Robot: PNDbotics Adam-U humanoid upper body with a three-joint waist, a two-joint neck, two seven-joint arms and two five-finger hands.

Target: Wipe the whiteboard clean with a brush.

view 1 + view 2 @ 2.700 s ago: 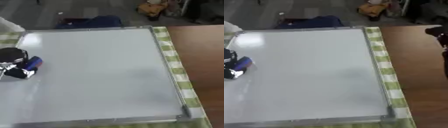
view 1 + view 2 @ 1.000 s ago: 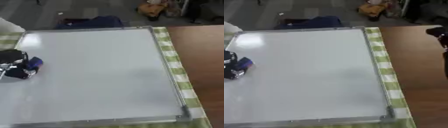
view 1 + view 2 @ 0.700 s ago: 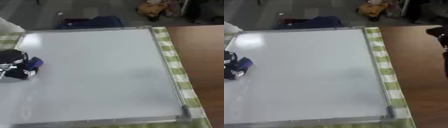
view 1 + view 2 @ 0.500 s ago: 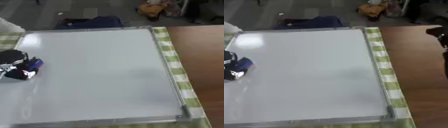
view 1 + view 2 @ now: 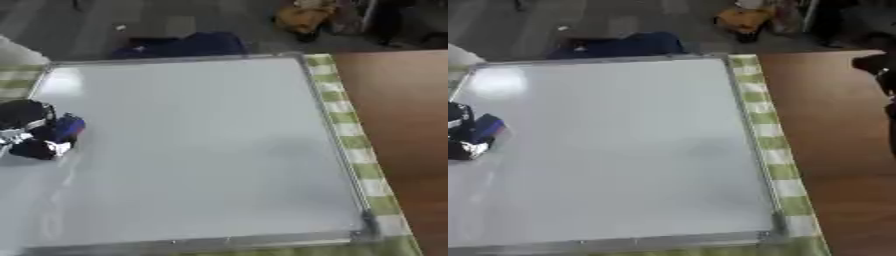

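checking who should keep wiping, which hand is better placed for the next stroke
Left. The left hand already holds the blue brush on the whiteboard near its left edge; the right hand sits off the board over the brown table.

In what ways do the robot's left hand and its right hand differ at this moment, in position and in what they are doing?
The left hand is over the whiteboard near its left edge, curled round a blue brush; the right hand holds nothing that shows. The left hand is at the work, while the right hand sits off the board at the right edge of the right eye view, over the brown table. Only part of the right hand shows. Both are black.
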